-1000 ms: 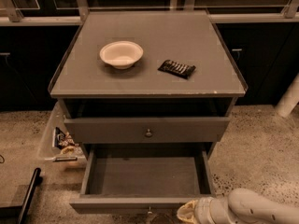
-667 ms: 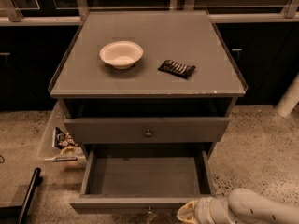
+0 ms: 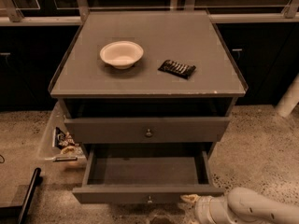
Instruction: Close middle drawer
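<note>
Speckled floor [image 3: 261,143], middle drawer [image 3: 140,171] still wide open, hand [image 3: 189,199] now opened at its front

Middle drawer [image 3: 145,171]: dark-grey painted wood, matt, with a smooth bare inside. Its knob [image 3: 149,199] is dull metal. My gripper [image 3: 189,199], just right of that knob, has a pale smooth plastic-looking shell. Above the drawer: matt grey cabinet top [image 3: 187,36], smooth pale bowl [image 3: 121,54], glossy dark wrapper [image 3: 177,68]. Beside the drawer: speckled stone-like floor [image 3: 257,143].
</note>
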`<state>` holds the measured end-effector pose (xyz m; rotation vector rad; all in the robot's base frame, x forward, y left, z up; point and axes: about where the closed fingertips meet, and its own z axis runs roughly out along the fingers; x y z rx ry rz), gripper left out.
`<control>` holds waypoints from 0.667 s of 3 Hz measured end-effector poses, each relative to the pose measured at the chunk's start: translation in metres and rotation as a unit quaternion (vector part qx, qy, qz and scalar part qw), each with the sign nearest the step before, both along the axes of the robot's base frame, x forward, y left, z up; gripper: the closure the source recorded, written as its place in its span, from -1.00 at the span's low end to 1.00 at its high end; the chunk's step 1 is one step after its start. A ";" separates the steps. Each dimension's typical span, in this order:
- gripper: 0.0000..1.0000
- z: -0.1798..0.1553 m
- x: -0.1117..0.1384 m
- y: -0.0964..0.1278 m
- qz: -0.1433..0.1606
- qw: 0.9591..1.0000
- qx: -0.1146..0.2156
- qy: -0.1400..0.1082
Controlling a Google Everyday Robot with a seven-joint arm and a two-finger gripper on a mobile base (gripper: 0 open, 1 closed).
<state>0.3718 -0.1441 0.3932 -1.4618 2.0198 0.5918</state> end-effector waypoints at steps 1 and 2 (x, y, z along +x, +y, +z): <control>-0.63 0.003 0.022 -0.005 -0.011 1.000 -0.006 -0.015; -0.16 0.010 0.053 -0.010 -0.011 0.999 -0.015 -0.034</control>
